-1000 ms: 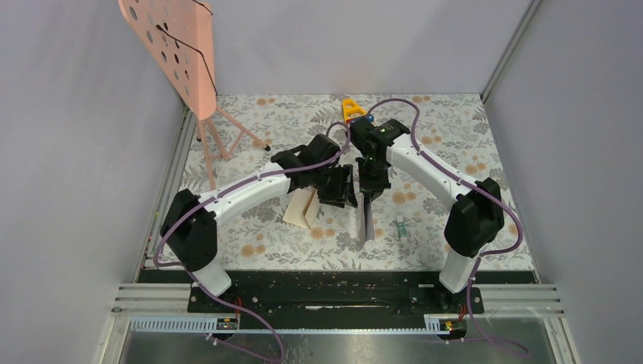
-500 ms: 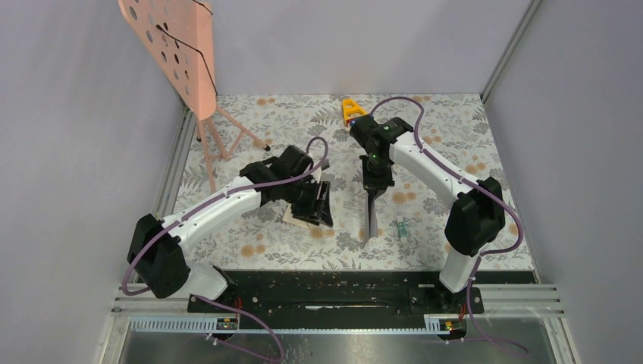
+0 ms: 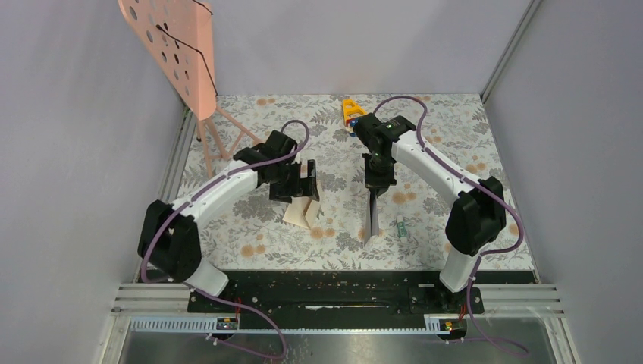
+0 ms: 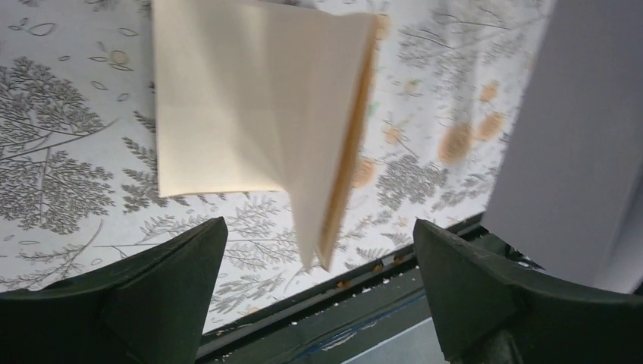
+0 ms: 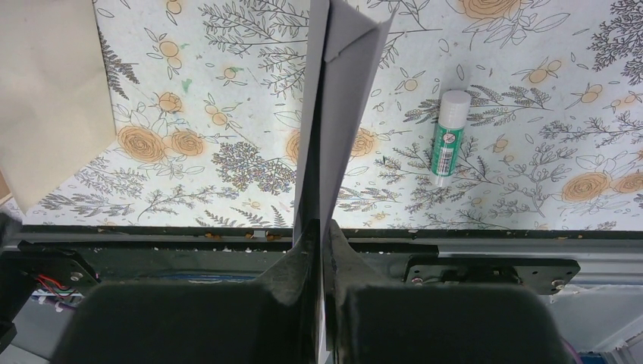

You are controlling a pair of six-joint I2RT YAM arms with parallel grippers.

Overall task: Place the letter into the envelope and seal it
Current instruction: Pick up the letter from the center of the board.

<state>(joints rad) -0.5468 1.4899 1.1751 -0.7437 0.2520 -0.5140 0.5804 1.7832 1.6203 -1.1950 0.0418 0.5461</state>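
left tool [image 4: 318, 227]: wide open, holding nothing, over the folded tan letter [image 4: 250, 114] on the table [image 4: 61, 174] | right tool [image 5: 322, 227]: pinched tight on the envelope [image 5: 345, 114] | envelope: held up on its edge, between letter and glue stick [image 5: 449, 136]

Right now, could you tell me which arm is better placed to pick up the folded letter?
Left. The left gripper hangs open over the tan letter, while the right gripper is shut on the envelope.
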